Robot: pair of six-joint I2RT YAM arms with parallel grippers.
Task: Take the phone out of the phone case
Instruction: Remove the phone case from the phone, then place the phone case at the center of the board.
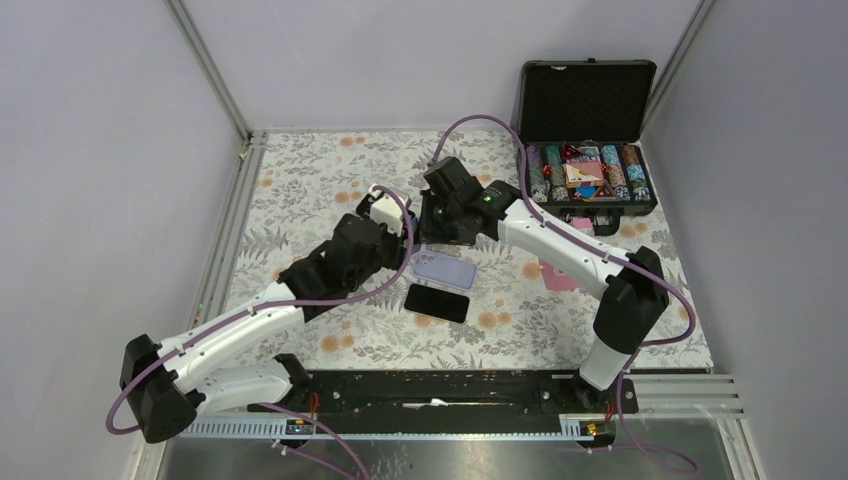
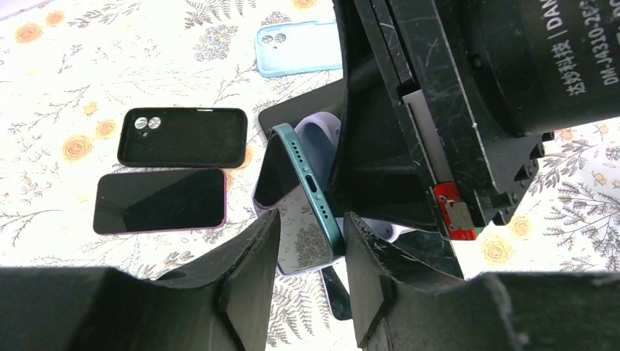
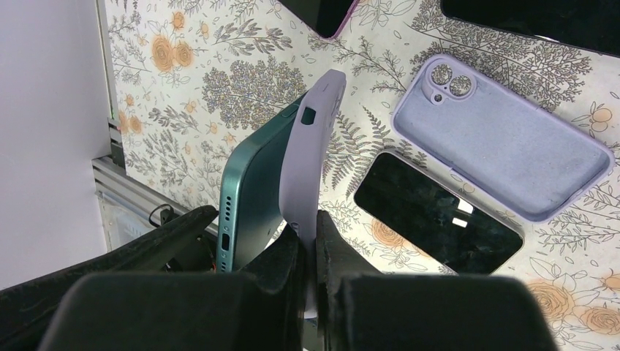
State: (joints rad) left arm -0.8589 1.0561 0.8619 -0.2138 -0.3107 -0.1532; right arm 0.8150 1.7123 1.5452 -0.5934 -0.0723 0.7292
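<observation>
Two robot arms meet over the middle of a flower-patterned table (image 1: 300, 180). The right gripper (image 3: 316, 227) is pinched tight on the bottom rim of a lilac case (image 3: 311, 161), holding it upright on end. A green phone (image 3: 252, 183) stands beside the case. Its lower end is peeled away from the case, while its upper end still sits against the case's top.

The left gripper (image 2: 312, 223) reaches in from the other side. Its two fingers straddle the phone's bottom edge, where the charging port and speaker holes show. They sit very close on both sides, but they do not yet press on it. The bulky black body of the right gripper crowds this spot and blocks much of the left wrist camera's view.

Several loose things lie flat on the table nearby: a second lilac case (image 3: 504, 142) open side up with a black phone (image 3: 435, 212) just beside it, a black case (image 2: 183, 137) with a dark phone (image 2: 159, 201) next to it, and a pale blue case (image 2: 296, 47) farther off. An open box of poker chips (image 1: 585, 100) sits at the far right corner, well apart.
</observation>
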